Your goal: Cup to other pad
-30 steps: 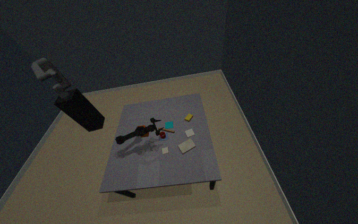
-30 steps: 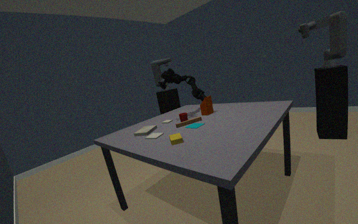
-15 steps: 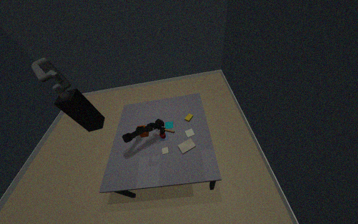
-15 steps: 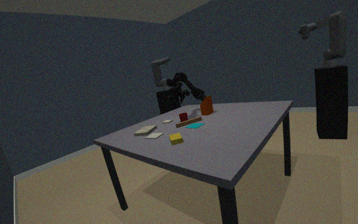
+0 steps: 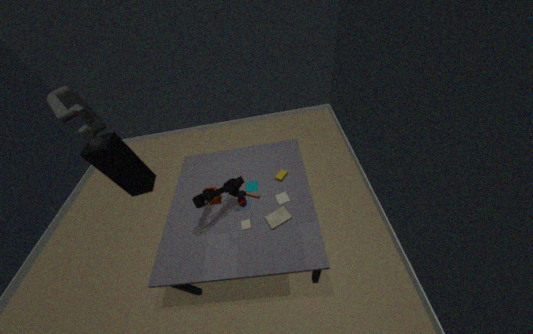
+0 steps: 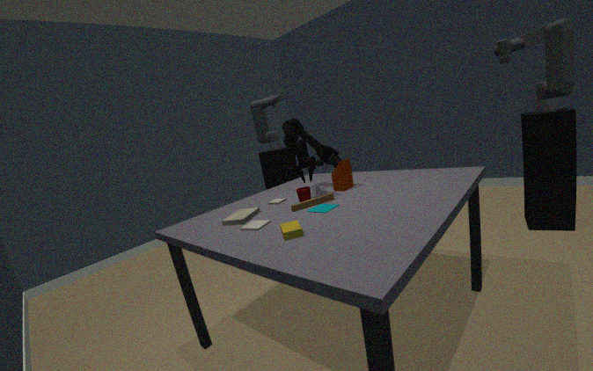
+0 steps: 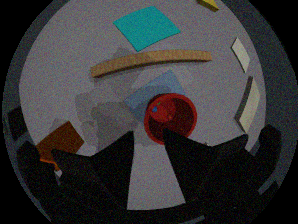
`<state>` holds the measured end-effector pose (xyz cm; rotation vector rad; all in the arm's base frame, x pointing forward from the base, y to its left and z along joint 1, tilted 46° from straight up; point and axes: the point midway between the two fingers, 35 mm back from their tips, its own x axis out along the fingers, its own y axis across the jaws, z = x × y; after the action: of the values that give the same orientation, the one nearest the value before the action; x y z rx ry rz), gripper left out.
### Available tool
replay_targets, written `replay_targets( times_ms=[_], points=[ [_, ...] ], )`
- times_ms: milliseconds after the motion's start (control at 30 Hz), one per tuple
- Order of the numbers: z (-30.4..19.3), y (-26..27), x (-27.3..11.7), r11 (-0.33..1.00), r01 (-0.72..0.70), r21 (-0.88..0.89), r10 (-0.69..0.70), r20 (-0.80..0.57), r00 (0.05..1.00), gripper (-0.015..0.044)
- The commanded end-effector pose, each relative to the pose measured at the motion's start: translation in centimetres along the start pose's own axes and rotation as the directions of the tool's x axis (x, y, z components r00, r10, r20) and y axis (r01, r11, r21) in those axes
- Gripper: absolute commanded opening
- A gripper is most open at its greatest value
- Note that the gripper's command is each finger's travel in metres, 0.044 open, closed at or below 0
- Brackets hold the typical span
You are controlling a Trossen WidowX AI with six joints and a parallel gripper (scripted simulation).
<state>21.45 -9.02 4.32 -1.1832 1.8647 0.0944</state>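
The red cup (image 5: 242,202) (image 6: 303,194) (image 7: 170,118) stands upright on the blue pad (image 7: 147,96). A small blue marble (image 7: 154,109) shows inside it; other marbles are hard to tell in the dim light. The teal pad (image 5: 252,186) (image 6: 324,207) (image 7: 146,27) lies bare on the far side of a low wooden bar (image 5: 253,195) (image 6: 313,202) (image 7: 150,58). My gripper (image 6: 308,181) (image 7: 148,133) is partly open and empty, pointing down above the cup's height. In the wrist view the cup lies ahead and to the right of the gap between the fingertips.
An orange block (image 6: 342,176) (image 7: 62,140) stands beside the arm's base. A yellow block (image 5: 281,175) (image 6: 291,229), a cream slab (image 5: 278,218) (image 6: 241,216) (image 7: 251,106) and two flat white squares (image 5: 282,198) (image 5: 246,224) lie on the table around the cup and pads.
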Motion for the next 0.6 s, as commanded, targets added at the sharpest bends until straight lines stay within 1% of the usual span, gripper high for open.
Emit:
replay_targets(
  times_ms=[0, 567],
  points=[
    [0.0, -0.1, 0.0, 1.0, 0.004, -0.026, -0.004, -0.017, 1.0, 0.0148],
    [0.2, -0.2, 2.3, 1.0, 0.003, -0.026, -0.003, -0.014, 1.0, 0.0148]
  ],
)
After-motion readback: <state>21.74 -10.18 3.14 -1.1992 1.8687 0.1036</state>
